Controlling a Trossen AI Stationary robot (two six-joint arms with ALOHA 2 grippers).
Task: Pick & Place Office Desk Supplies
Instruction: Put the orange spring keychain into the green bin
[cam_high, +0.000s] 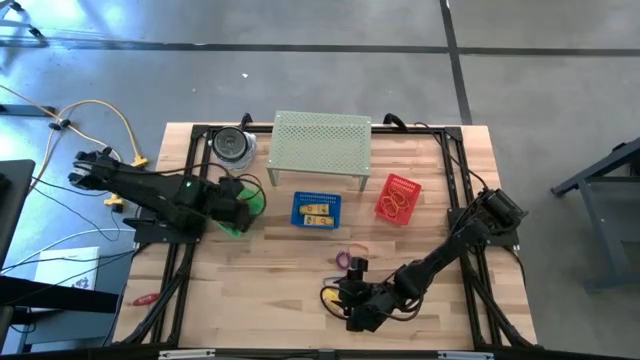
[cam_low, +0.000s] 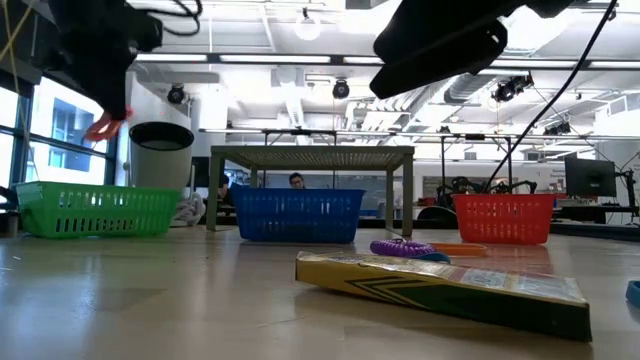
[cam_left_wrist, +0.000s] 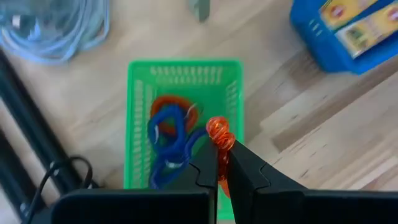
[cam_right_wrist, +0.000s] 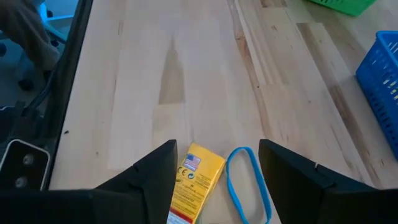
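Observation:
My left gripper (cam_left_wrist: 219, 163) hovers above the green basket (cam_left_wrist: 134, 112), shut on an orange coiled loop (cam_left_wrist: 219, 134). Blue and orange coils (cam_left_wrist: 168, 134) lie in that basket. My right gripper (cam_right_wrist: 214, 152) is open, near the table's near edge. A small yellow box (cam_right_wrist: 194, 180) and a blue band loop (cam_right_wrist: 249, 183) lie flat on the wood between its fingers, untouched. In the high view the left gripper (cam_high: 243, 205) is over the green basket and the right gripper (cam_high: 352, 305) is beside the yellow box (cam_high: 330, 297). A purple loop (cam_high: 345, 259) lies nearby. My left gripper pinches the orange coiled loop between its two fingertips (cam_left_wrist: 239, 158), pointing down from above. The coil's upper end (cam_left_wrist: 217, 129) sticks out past the tips. It is lifted clear above the green basket; the low view shows it hanging high (cam_low: 103, 126).
A blue basket (cam_high: 316, 210) with yellow items and a red basket (cam_high: 398, 198) with loops stand mid-table before a green mesh shelf (cam_high: 322, 145). A round container (cam_high: 233, 145) stands at the far left. Black frame rails (cam_high: 175, 270) run along the sides. Bare wood lies between the arms.

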